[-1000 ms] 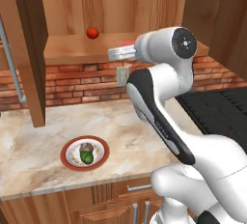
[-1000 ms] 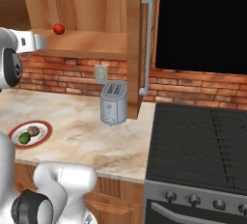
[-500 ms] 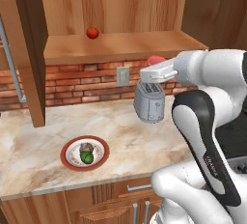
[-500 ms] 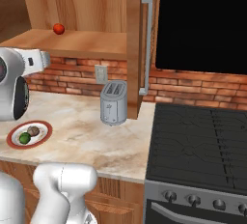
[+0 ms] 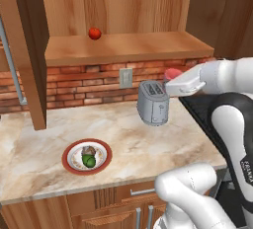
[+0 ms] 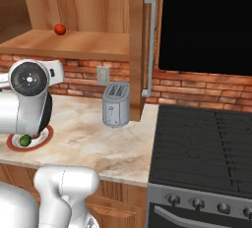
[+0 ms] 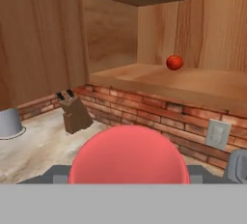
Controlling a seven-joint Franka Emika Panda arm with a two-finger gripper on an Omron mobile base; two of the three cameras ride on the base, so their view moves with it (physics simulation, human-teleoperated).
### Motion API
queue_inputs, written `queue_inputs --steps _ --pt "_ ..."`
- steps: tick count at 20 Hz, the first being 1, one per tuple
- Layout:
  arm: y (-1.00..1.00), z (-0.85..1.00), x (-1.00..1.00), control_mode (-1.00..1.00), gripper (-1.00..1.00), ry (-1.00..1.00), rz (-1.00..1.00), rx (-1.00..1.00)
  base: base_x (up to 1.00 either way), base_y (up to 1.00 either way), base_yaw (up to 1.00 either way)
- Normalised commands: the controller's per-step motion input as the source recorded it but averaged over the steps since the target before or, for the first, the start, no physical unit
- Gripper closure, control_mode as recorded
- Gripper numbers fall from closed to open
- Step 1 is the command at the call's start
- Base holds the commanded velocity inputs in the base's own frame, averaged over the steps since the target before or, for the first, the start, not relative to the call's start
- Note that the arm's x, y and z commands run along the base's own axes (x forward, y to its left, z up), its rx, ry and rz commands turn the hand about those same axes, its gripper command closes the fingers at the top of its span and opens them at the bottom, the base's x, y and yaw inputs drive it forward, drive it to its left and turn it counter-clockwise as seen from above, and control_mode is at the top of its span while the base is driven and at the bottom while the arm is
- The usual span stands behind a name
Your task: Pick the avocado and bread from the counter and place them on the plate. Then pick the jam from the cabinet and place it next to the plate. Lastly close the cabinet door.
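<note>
Gripper (image 5: pixel 170 81) level, clamping jam (image 7: pixel 128 154)

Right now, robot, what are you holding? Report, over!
Gripper shut on jam, in front of toaster. Avocado and bread on plate. Cabinet door open. Over.

**Lighting and render quality**

Even, diffuse light is seen throughout; no source is identified. The cabinet (image 5: pixel 123 16) interior is dimmer under its top, darkest in the hand view. No glare is noted. Textures are rendered soft, slightly blurred. No edge distortion is seen.
</note>
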Motion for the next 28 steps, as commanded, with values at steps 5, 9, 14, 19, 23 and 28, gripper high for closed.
queue_inputs --steps 5,9,14,19,23,28 --pt "0.00 -0.46 0.00 -1.00 1.00 0.16 0.04 -0.04 0.00 0.00 0.00" --pt "0.00 -0.52 0.00 -1.00 1.00 0.02 0.00 -0.02 0.00 0.00 0.00" --pt "0.00 -0.51 0.00 -1.00 1.00 0.00 0.00 -0.03 0.00 0.00 0.00" --pt "0.05 -0.47 0.30 -1.00 1.00 0.00 0.08 -0.09 0.00 0.00 0.00" --pt "0.03 -0.41 0.41 -1.00 1.00 0.00 0.13 -0.08 0.00 0.00 0.00" --pt "0.04 -0.34 0.48 -1.00 1.00 0.00 0.15 -0.06 0.00 0.00 0.00"
